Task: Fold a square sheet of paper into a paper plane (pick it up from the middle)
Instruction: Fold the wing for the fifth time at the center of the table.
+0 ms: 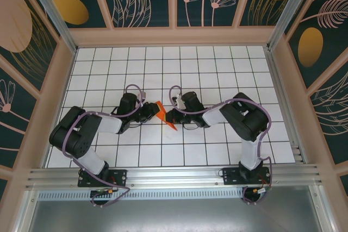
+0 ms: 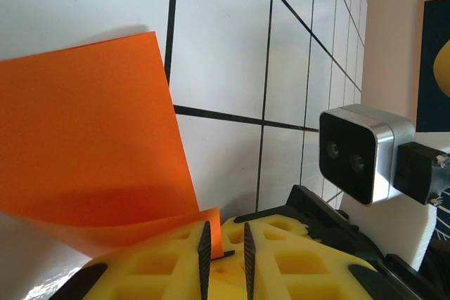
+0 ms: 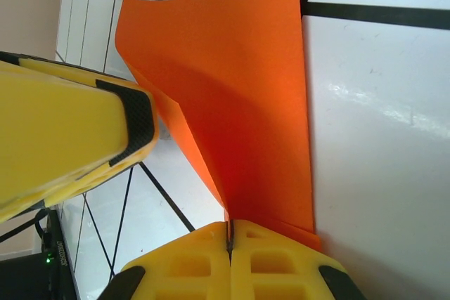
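The square sheet of paper [image 1: 164,114], bright orange and folded into a narrow standing shape, hangs between my two grippers at the table's middle. My right gripper [image 1: 171,116] is shut on it: in the right wrist view the paper [image 3: 246,89] runs as a creased wedge into the closed seam of the right gripper [image 3: 229,228]. My left gripper [image 1: 153,112] is just left of the paper. In the left wrist view the left gripper [image 2: 224,235] stands narrowly open, a corner of the paper [image 2: 84,138] poking into the gap beside the left pad [image 2: 204,251].
The white grid table [image 1: 217,69] is walled by a wooden frame [image 1: 174,35] with dark floral panels. The right wrist's camera block [image 2: 362,149] sits close to my left gripper. A left finger [image 3: 70,131] is near the paper's left edge.
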`<state>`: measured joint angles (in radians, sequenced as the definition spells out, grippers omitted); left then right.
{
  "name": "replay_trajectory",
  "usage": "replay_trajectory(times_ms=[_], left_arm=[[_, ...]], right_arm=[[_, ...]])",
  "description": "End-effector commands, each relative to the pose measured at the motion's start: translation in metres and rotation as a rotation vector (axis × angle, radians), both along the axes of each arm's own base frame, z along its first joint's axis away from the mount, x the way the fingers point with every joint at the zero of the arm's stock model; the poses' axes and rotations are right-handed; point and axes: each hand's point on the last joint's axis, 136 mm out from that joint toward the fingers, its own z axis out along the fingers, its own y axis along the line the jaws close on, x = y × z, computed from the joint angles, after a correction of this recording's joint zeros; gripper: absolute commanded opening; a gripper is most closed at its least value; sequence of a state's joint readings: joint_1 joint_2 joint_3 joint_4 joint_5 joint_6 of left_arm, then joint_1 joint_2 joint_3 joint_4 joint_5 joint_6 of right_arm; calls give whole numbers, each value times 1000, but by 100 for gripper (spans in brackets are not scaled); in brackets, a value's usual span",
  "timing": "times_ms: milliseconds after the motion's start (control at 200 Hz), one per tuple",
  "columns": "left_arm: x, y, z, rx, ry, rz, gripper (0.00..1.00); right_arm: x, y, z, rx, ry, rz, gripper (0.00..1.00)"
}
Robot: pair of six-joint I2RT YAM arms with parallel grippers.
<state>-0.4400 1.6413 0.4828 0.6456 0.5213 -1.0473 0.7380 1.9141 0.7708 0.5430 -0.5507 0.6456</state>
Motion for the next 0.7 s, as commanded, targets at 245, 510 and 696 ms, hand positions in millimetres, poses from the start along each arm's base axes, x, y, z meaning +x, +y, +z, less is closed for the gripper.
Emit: replay_trajectory(times_ms=[245,510,696], left_arm=[[-4,-5,-10,1,5,-27,21],[5,-1,-15,32,2,8,19],[6,2,-31,77,40,16,18]], right_arm=[[3,-9,-22,-57,139,-37,7],[2,-4,-12,-32,130,-2,11],[4,-2,-2,-26,91,17,20]])
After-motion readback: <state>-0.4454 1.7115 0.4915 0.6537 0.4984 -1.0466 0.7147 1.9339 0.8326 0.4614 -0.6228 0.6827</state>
